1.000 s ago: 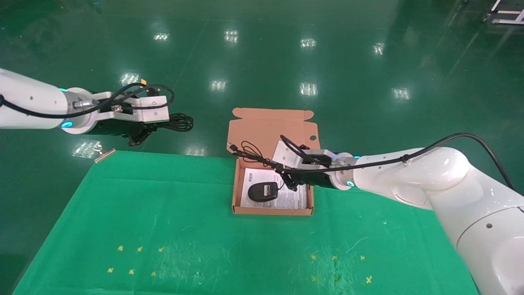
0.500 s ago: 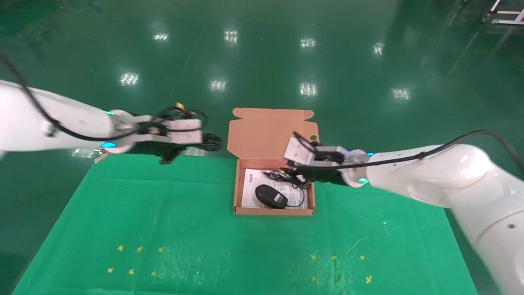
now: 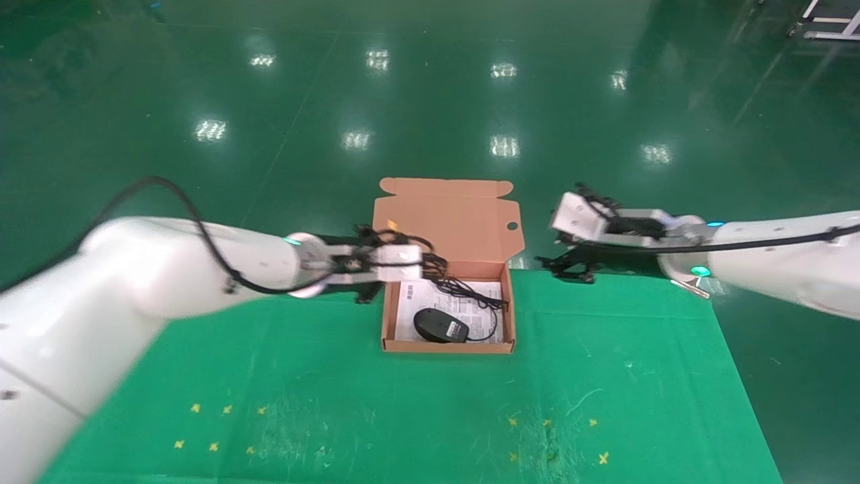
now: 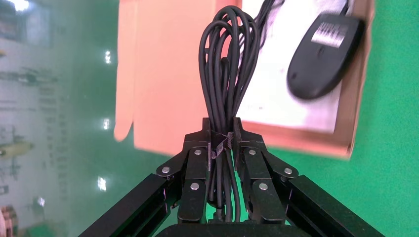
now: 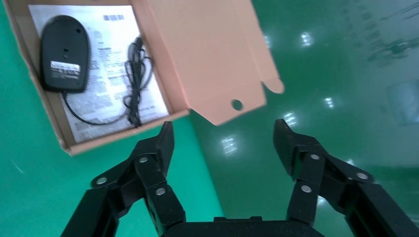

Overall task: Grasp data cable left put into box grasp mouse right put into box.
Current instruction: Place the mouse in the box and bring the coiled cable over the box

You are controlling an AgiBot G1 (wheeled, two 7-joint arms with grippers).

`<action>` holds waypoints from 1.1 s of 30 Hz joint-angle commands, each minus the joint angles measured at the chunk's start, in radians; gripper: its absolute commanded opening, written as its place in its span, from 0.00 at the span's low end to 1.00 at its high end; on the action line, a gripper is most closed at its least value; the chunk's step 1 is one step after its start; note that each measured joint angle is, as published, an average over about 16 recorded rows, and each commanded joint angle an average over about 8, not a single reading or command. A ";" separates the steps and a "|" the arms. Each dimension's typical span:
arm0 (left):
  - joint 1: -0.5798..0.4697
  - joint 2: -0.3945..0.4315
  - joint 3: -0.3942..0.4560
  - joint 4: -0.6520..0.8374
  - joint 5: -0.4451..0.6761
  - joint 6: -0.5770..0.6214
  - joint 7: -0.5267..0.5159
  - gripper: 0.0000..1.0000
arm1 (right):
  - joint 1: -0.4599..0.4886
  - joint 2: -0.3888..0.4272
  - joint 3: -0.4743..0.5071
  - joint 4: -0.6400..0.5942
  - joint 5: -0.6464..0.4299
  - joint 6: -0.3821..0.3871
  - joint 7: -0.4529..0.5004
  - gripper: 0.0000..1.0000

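The left gripper (image 4: 222,143) clamps the cable (image 4: 228,64) mid-bundle, loops dangling at the box (image 3: 385,316) edge for dropping in. The mouse (image 3: 440,326) lies inside, upside down; the right gripper (image 5: 220,143) hangs spread, empty, beside the box.

Bright overhead lamps glare off the glossy floor (image 3: 430,101); the left arm (image 3: 134,282) is motion-blurred.

I'm looking out over what reads as a factory hall or robot test floor: a glossy green poured floor (image 3: 430,87) is reflecting rows of ceiling lights, a table (image 3: 336,403) under green cloth is carrying small yellow cross marks (image 3: 222,427), and a white wheeled frame (image 3: 830,20) is standing far off.
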 commanded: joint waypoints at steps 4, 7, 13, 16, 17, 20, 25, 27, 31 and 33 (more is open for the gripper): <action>0.020 0.049 0.032 0.049 -0.032 -0.064 0.037 0.00 | -0.011 0.084 -0.012 0.118 -0.033 -0.005 0.082 1.00; 0.028 0.055 0.074 0.048 -0.067 -0.094 0.038 0.00 | -0.020 0.130 -0.019 0.195 -0.056 -0.002 0.140 1.00; 0.031 0.059 0.172 0.042 -0.135 -0.148 0.013 0.00 | -0.036 0.201 -0.031 0.327 -0.105 0.010 0.249 1.00; 0.026 0.060 0.221 0.036 -0.169 -0.168 -0.003 0.00 | -0.044 0.229 -0.035 0.386 -0.133 0.021 0.289 1.00; 0.024 0.061 0.233 0.034 -0.179 -0.173 -0.008 0.11 | -0.046 0.236 -0.036 0.401 -0.140 0.025 0.299 1.00; 0.018 0.062 0.266 0.029 -0.207 -0.184 -0.021 0.48 | -0.051 0.255 -0.040 0.443 -0.160 0.033 0.321 1.00; 0.013 0.064 0.292 0.024 -0.235 -0.193 -0.031 1.00 | -0.054 0.269 -0.043 0.474 -0.174 0.035 0.339 1.00; 0.012 0.064 0.295 0.023 -0.239 -0.194 -0.032 1.00 | -0.055 0.270 -0.043 0.477 -0.176 0.035 0.341 1.00; 0.012 0.062 0.288 0.023 -0.232 -0.192 -0.029 1.00 | -0.054 0.266 -0.043 0.467 -0.173 0.036 0.336 1.00; 0.013 0.056 0.284 0.019 -0.232 -0.191 -0.029 1.00 | -0.054 0.265 -0.042 0.464 -0.171 0.036 0.335 1.00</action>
